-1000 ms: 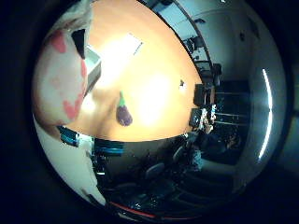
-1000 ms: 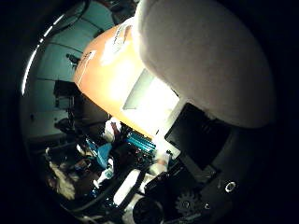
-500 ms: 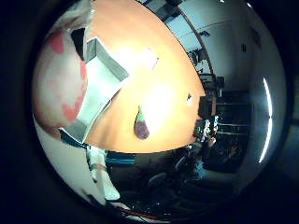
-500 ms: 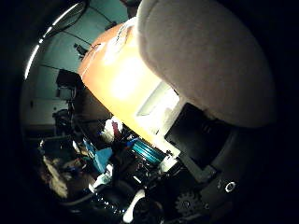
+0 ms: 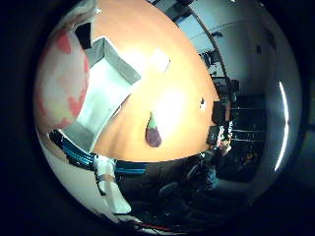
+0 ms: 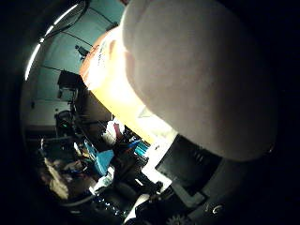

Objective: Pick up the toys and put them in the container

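Note:
A white plush toy with pink and red patches [image 5: 61, 84] lies right against my palm in the right little finger side palm view. It also fills most of the right thumb side palm view [image 6: 202, 70]. My right hand [image 5: 106, 185] shows as a white finger curled beside the toy, and as black parts [image 6: 192, 173] under it. The hand holds the toy above an orange table [image 5: 177, 93]. An open grey container [image 5: 120, 67] stands on the table just beside the held toy. A purple eggplant toy [image 5: 154, 132] lies on the table near its edge, away from the container.
A small dark object [image 5: 203, 102] lies near the table's far edge. Past the table are chairs and office clutter [image 5: 212, 157]. The right thumb side palm view shows the table's edge [image 6: 105, 80] and cluttered floor with blue items [image 6: 98, 159].
The camera has moved with the hand over the table. The container, partly in sight a second ago, is now in fuller view beside the toy. The toy fills more of the thumb side view.

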Tool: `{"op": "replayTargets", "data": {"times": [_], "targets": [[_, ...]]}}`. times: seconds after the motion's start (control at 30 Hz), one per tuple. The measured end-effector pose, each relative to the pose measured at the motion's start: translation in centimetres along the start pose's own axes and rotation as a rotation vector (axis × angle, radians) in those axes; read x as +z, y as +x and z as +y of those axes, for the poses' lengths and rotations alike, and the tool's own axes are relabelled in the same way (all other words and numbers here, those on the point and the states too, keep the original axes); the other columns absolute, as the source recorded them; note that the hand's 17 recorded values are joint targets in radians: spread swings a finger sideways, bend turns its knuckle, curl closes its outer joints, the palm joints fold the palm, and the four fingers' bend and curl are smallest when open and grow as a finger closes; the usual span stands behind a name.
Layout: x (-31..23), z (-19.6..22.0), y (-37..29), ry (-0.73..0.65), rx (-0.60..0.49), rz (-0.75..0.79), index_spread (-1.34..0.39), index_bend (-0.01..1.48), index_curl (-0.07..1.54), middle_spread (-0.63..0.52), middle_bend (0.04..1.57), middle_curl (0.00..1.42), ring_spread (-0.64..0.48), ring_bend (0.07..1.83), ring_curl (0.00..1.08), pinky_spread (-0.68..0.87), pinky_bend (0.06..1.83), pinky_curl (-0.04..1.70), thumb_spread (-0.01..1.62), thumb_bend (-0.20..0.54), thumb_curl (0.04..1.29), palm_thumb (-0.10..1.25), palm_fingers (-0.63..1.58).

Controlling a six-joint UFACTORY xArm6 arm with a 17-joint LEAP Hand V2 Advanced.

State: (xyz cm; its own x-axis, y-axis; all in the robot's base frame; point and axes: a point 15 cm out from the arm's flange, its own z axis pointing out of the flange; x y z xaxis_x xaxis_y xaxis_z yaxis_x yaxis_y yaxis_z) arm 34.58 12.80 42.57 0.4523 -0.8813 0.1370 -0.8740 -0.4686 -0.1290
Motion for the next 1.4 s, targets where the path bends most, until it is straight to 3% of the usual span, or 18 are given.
{"op": "replayTargets", "data": {"times": [0.07,0.17,0.4,0.6,0.83,1.07,1.4], "targets": [[0.2,0.2,0.0,-0.007,-0.006,0.000,-0.47,0.33,0.67,-0.22,0.73,0.64,-0.23,1.02,0.59,-0.21,0.79,0.88,1.18,-0.031,0.35,0.56,0.20],[0.2,0.2,0.0,-0.007,-0.007,-0.001,-0.46,0.27,0.56,-0.16,0.57,0.54,-0.15,0.84,0.49,0.12,0.72,0.81,1.15,-0.025,0.31,0.52,0.14],[0.0,0.5,-0.1,-0.011,-0.009,-0.002,-0.46,0.20,0.44,-0.09,0.40,0.42,-0.01,0.64,0.36,0.44,0.59,0.66,1.12,-0.024,0.28,0.47,0.16],[0.0,0.5,0.0,-0.009,-0.013,0.000,-0.45,0.18,0.39,-0.08,0.31,0.37,0.06,0.54,0.30,0.51,0.52,0.56,1.10,-0.023,0.27,0.46,0.20],[-0.3,1.8,2.4,-0.024,0.008,0.015,-0.42,0.16,0.33,-0.07,0.30,0.36,0.07,0.51,0.27,0.52,0.48,0.48,1.09,-0.023,0.27,0.46,0.24],[1.8,7.0,11.8,-0.113,0.170,0.036,-0.36,0.17,0.31,-0.02,0.29,0.35,0.10,0.47,0.25,0.48,0.44,0.41,1.09,-0.022,0.27,0.46,0.23],[7.7,19.2,24.1,-0.203,0.520,0.056,-0.27,0.18,0.33,0.02,0.27,0.35,0.10,0.40,0.22,0.46,0.35,0.33,1.09,-0.030,0.26,0.40,0.31]]}}
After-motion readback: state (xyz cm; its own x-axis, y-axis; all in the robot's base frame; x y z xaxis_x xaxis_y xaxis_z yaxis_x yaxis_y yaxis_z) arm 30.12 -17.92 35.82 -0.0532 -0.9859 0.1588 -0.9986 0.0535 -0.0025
